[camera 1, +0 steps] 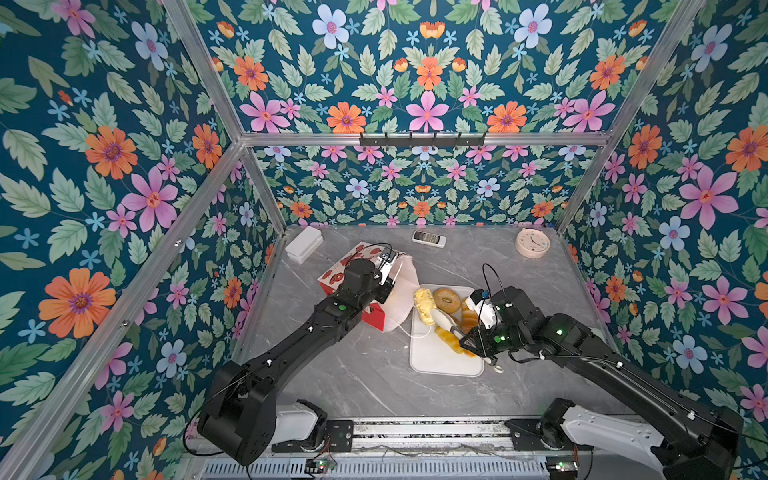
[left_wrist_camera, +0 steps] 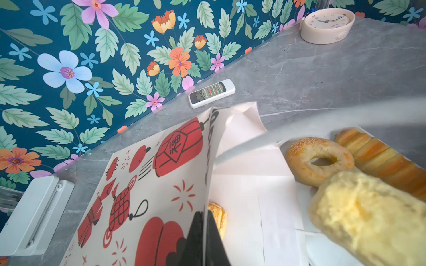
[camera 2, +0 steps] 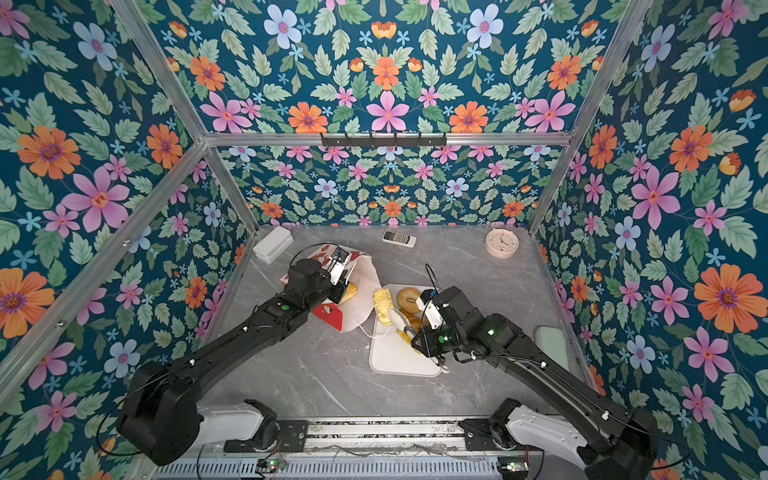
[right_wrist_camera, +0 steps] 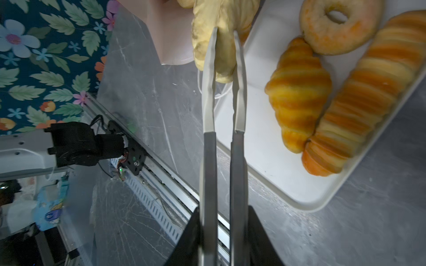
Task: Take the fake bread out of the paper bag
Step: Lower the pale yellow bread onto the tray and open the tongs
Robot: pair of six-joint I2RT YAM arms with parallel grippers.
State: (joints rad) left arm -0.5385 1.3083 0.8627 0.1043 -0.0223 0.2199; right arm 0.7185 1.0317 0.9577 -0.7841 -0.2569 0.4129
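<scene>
Right wrist view: right gripper (right_wrist_camera: 223,216) clenched on tongs (right_wrist_camera: 224,103), which pinched a pale loaf (right_wrist_camera: 221,34), long axis roughly along them, at the tray (right_wrist_camera: 265,161) edge; left gripper (left_wrist_camera: 204,239) clamped the paper bag (left_wrist_camera: 143,184) rim, one bun (left_wrist_camera: 219,217) lay inside.

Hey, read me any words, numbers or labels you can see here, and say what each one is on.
Nothing reads clearly.
On the paper bag: a character inside a red lantern print, black lettering along the edge, neither legible.
On the clock: dial numerals too blurred.
On the remote control: button labels too small.
</scene>
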